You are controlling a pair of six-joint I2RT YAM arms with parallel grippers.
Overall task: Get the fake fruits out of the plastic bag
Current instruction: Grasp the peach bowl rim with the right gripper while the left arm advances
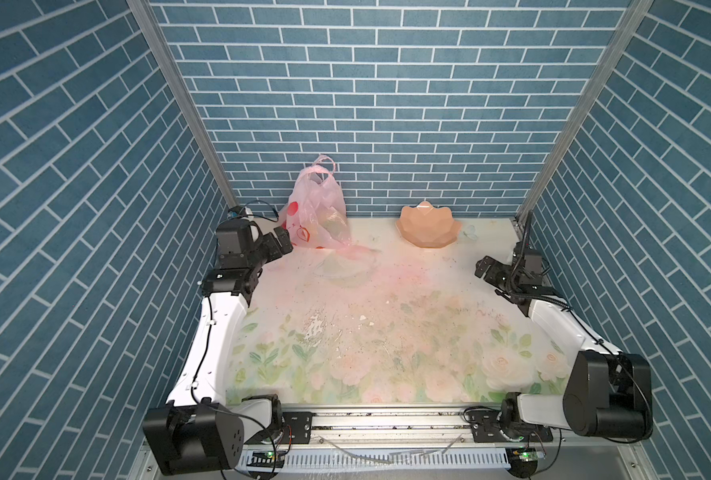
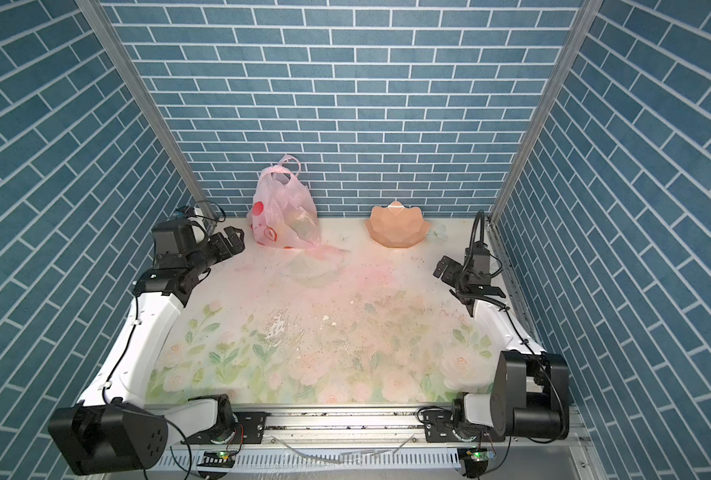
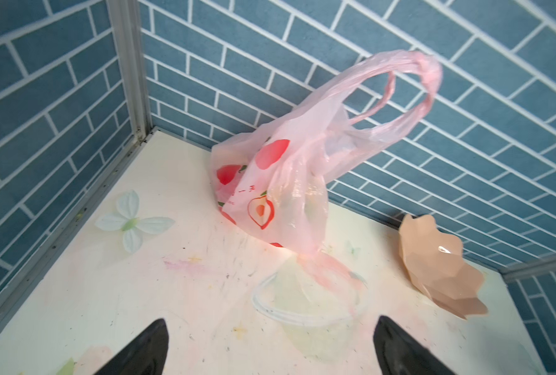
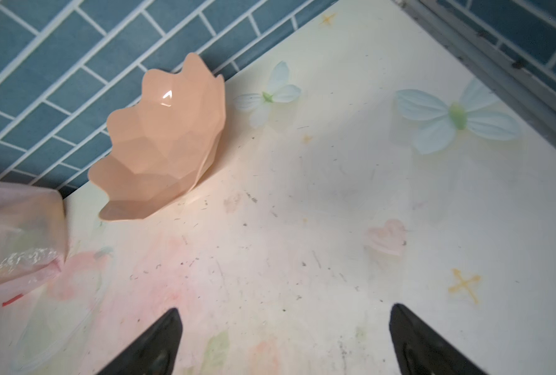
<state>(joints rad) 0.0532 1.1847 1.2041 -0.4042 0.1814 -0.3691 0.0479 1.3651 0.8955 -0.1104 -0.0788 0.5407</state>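
Observation:
The pink translucent plastic bag [image 1: 316, 216] [image 2: 283, 216] stands upright at the back left of the table against the rear wall. Its two loop handles point up, and it carries red fruit prints [image 3: 271, 152]. The fake fruits are inside it; only a faint pale greenish lump [image 1: 334, 224] [image 3: 306, 198] shows through the film. My left gripper [image 1: 283, 241] [image 2: 231, 240] [image 3: 271, 319] hangs open just left of the bag's base, apart from it. My right gripper [image 1: 484, 268] [image 2: 445, 268] [image 4: 284, 307] is open at the right edge, over bare table. The bag's corner [image 4: 16, 233] shows in the right wrist view.
A peach scalloped bowl [image 1: 428, 228] [image 2: 397, 228] [image 3: 439, 269] [image 4: 163, 139] leans at the back right against the wall. Blue brick walls close the table [image 1: 387, 332] on three sides. The floral mat carries flat printed shapes. A metal rail [image 1: 387, 419] runs along the front.

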